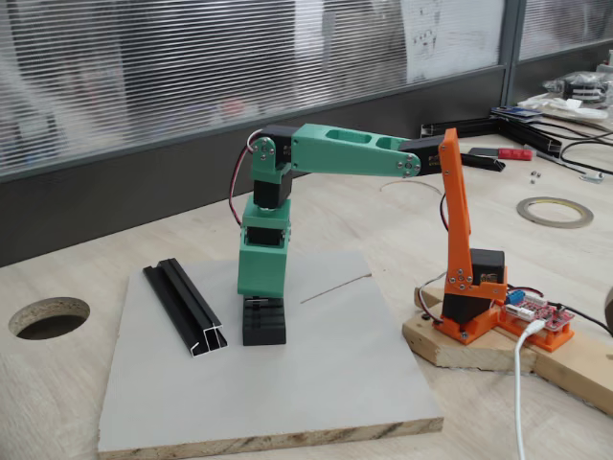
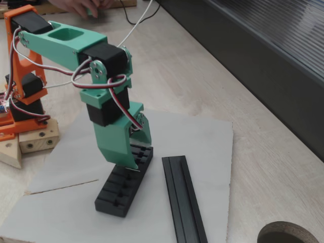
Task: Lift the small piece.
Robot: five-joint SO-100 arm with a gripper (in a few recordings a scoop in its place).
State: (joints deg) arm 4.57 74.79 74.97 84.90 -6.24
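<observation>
My green gripper (image 1: 262, 295) (image 2: 135, 162) points straight down, and its tips touch the top of the black ribbed block (image 1: 264, 324) (image 2: 120, 192) near the block's far end. The block lies on the grey board (image 1: 335, 383) (image 2: 202, 136). The small piece is hidden: the green fingers (image 2: 117, 147) cover the spot where the tips meet the block. In both fixed views the jaws look close together, but the gap between them is hidden.
A long black channel rail (image 1: 187, 307) (image 2: 183, 202) lies on the board beside the block. The arm's orange base (image 1: 469, 297) stands on a wooden block off the board's edge. The table has a round hole (image 1: 48, 316) (image 2: 291, 234), and a tape roll (image 1: 555, 211) lies far right.
</observation>
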